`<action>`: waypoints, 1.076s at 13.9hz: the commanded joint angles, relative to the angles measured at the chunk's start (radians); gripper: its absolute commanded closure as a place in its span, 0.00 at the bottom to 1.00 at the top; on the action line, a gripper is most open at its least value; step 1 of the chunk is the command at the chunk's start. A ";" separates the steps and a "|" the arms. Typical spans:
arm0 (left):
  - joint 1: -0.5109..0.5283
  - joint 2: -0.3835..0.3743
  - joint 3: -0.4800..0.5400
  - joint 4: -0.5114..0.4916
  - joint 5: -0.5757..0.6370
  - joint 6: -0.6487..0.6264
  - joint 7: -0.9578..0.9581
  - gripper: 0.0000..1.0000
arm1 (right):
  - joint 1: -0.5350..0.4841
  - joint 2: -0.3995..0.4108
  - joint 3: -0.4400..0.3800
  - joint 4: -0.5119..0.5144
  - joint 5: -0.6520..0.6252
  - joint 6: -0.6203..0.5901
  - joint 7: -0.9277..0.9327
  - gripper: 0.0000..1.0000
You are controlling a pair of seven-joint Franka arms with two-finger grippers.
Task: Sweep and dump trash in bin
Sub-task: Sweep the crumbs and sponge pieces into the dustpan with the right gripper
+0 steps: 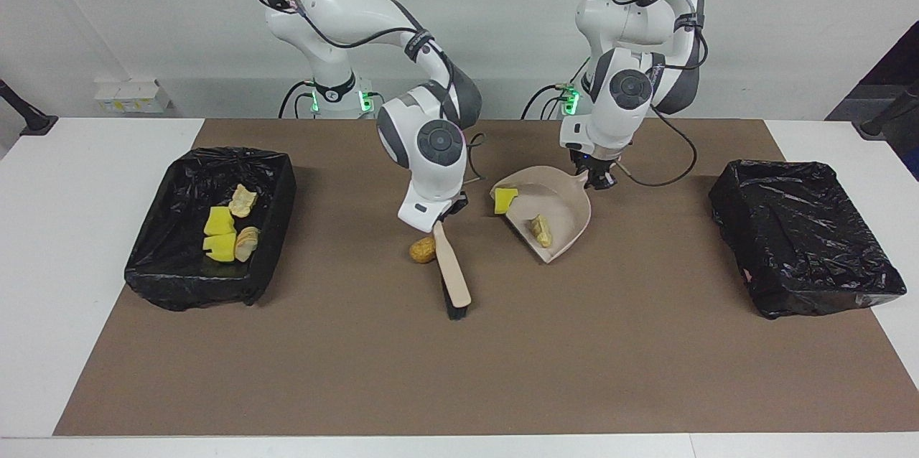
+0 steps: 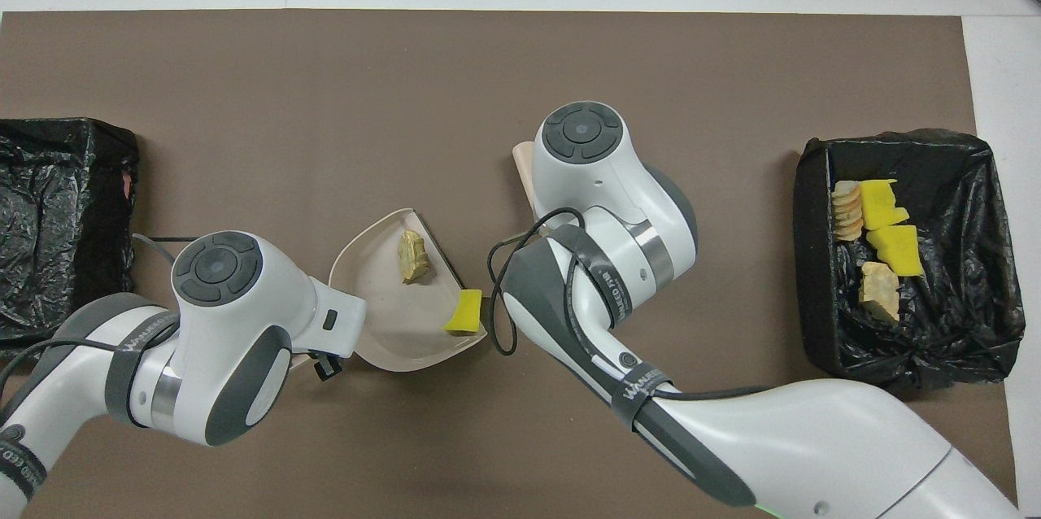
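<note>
Seven trash scraps: four in bin (image 1: pixel 154 260), two in dustpan (image 1: pixel 571 217), one orange lump (image 1: pixel 423 250) on table touching brush (image 1: pixel 452 273), long axis across. Right gripper (image 1: pixel 449 214) pinches brush; left gripper (image 1: pixel 597 179) jaws pinch dustpan handle.

Pretty plain setup here. White counter (image 1: pixel 93 300) with a big brown mat (image 1: pixel 502 372) covering most of the middle, white strips showing at both ends and along the edges. Plain white wall (image 1: pixel 488 13) along the robots' end, lit evenly, only soft shadows. A small white box-like thing (image 1: pixel 133 95) sits by the wall past the right arm's end. Dark stands (image 1: pixel 25 113) poke in at both ends, and something dark fills the corner (image 1: pixel 894 63) past the left arm's end.
</note>
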 commanded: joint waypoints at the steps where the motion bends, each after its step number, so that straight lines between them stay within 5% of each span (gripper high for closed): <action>1: -0.008 -0.011 0.000 0.000 0.003 -0.023 0.011 1.00 | 0.016 -0.049 0.002 -0.065 0.079 -0.001 0.035 1.00; 10: -0.008 -0.013 -0.003 0.003 0.017 -0.021 -0.001 1.00 | -0.134 -0.184 -0.009 -0.020 0.074 -0.119 -0.081 1.00; 15: -0.033 -0.019 -0.003 -0.003 0.054 -0.018 -0.003 1.00 | -0.248 -0.265 -0.006 -0.299 0.054 0.050 -0.257 1.00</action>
